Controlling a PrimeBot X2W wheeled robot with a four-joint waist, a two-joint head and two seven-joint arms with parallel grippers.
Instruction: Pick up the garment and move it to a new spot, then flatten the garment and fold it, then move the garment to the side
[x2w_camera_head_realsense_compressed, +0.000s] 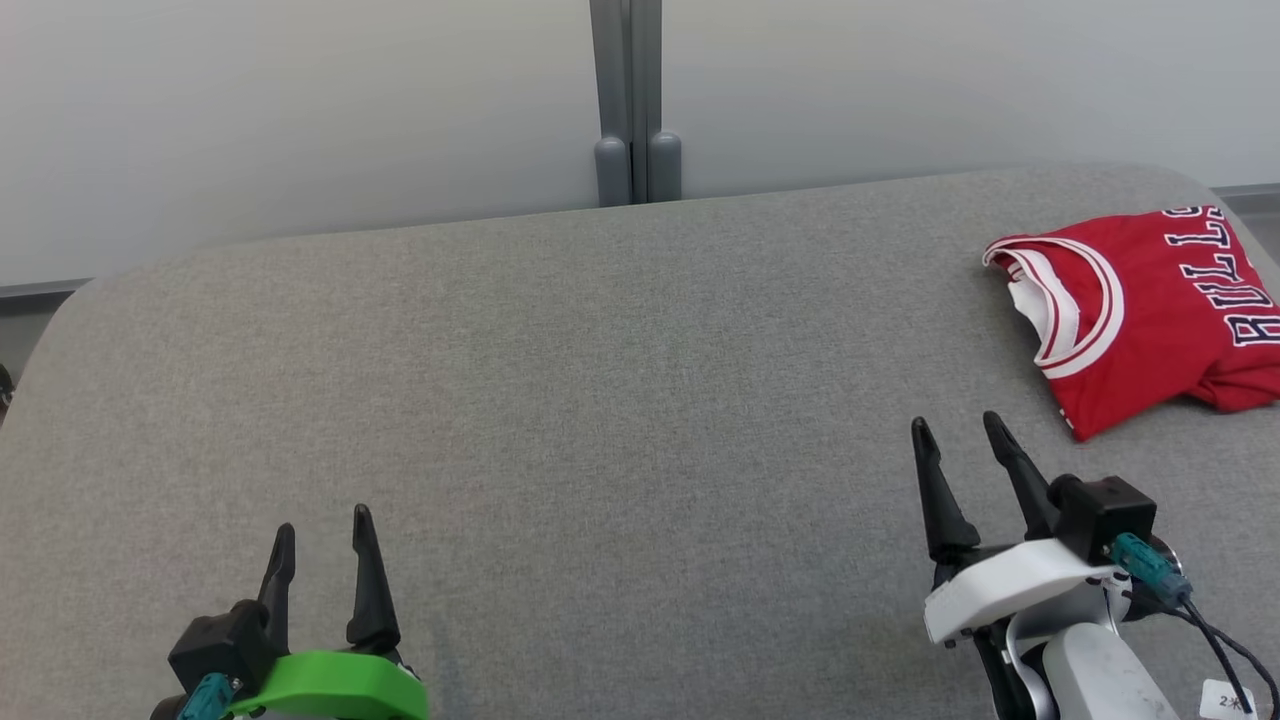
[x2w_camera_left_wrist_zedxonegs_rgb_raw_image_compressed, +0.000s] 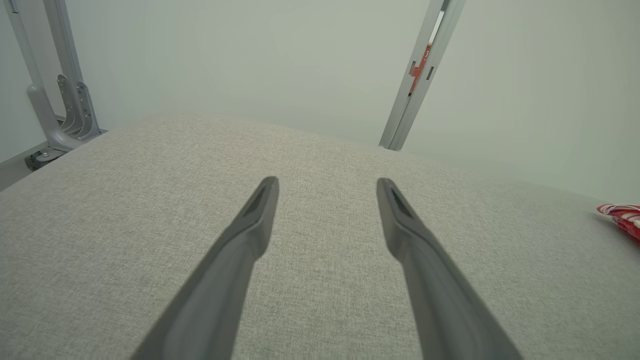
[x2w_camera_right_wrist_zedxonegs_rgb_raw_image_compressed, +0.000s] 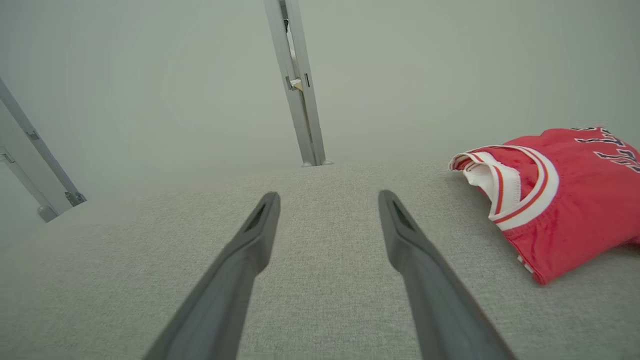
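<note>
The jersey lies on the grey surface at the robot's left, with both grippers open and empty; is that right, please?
Not quite: the head view shows the jersey at the robot's right, beyond the right gripper, not at its left. It does lie on the grey surface, and the left gripper and the right one are open and empty.

Left end effector (x2w_camera_head_realsense_compressed: 323, 520): two dark fingers (x2w_camera_head_realsense_compressed: 372, 590) spread wide, nothing between, tips pointing forward; green wrist housing (x2w_camera_head_realsense_compressed: 330, 690) behind. Sits well apart from red jersey (x2w_camera_head_realsense_compressed: 1150, 300), far to its left. Right end effector (x2w_camera_head_realsense_compressed: 954, 420): fingers likewise parted, empty; white wrist housing (x2w_camera_head_realsense_compressed: 1000, 590), pale forearm (x2w_camera_head_realsense_compressed: 1100, 670) behind. Near jersey's closest corner, not touching.
</note>
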